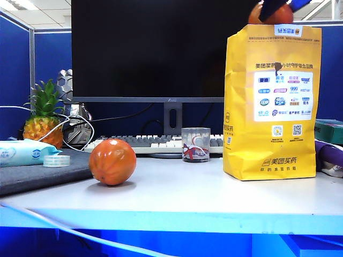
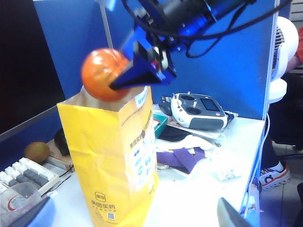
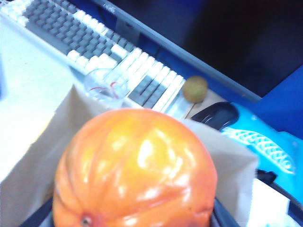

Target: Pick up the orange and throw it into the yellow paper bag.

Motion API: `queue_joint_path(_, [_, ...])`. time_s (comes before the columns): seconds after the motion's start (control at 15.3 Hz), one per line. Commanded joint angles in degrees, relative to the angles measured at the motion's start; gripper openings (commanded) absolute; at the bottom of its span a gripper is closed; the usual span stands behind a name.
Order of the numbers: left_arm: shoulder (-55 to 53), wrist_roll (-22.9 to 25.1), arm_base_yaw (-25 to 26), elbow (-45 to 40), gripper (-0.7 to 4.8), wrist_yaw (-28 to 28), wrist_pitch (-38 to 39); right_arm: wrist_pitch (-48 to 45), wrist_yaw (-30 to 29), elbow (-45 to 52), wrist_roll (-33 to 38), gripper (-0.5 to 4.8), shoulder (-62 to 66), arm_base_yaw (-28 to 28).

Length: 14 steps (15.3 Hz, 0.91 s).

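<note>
Two orange balls here, so don't mix them up. The dull ribbed ball (image 1: 112, 161) near the front left edge of the bench (image 1: 214, 198) isn't mine. Further in, by the right edge, stands the yellow paper bag (image 1: 270, 101). My right claw (image 2: 124, 78) is clamped on the orange (image 2: 102, 73) just over its mouth, close to one rim. If I drop it off-centre, I reckon it clips the rim, tips that light bag, and maybe rolls to the glass (image 1: 195, 144) behind. Left claw (image 2: 130, 220) hangs empty beside the bag, jaws apart.

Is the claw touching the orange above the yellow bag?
Touching. The left wrist view shows the right claw shut on the orange, its dark fingers pressed against the peel, over the open yellow paper bag.
</note>
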<state>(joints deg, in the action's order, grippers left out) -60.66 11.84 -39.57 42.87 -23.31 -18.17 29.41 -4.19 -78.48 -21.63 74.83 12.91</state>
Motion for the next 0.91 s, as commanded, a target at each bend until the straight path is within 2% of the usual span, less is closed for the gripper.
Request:
queue_joint_path(0.07, [0.09,0.17,0.02,0.31,4.79,0.17,-0.81,-0.94,-0.70,-0.31,0.50,4.68,-0.33,0.00])
queue_joint_path(0.33, [0.13,0.35,0.02,0.31,4.79,0.70,-0.85,-3.23,-2.82,-0.37,1.11,4.79,-0.39,0.02])
queue_joint_path(0.39, [0.83,2.12,0.02,0.31,4.79,3.56,-0.70,-3.80,-4.07,-0.39,3.34,4.79,-0.81,0.00])
queue_joint_path(0.46, [2.01,4.31,0.02,0.31,4.79,8.33,-0.24,-4.39,-5.53,-0.39,6.23,4.79,-1.90,0.00])
queue_joint_path(0.52, [5.73,8.46,0.02,0.31,4.79,18.97,1.68,-4.81,-8.55,-0.39,9.27,4.79,-4.42,0.00])
queue_joint_path(0.59, [9.86,11.02,0.07,0.31,4.79,27.23,4.81,-4.24,-9.49,-0.33,10.23,4.79,-7.52,0.00])
queue_joint_path(0.65, [14.69,13.44,0.66,0.31,4.79,32.70,8.94,-3.89,-9.53,0.04,10.29,4.79,-11.39,0.00])
queue_joint_path(0.72, [21.24,14.49,2.38,0.28,4.79,32.96,14.47,-4.02,-9.77,1.03,11.15,4.79,-16.06,0.00])
queue_joint_path(0.91, [39.63,14.51,7.93,0.22,4.79,25.51,27.50,-8.39,-11.19,10.75,15.61,4.79,-33.59,0.13])
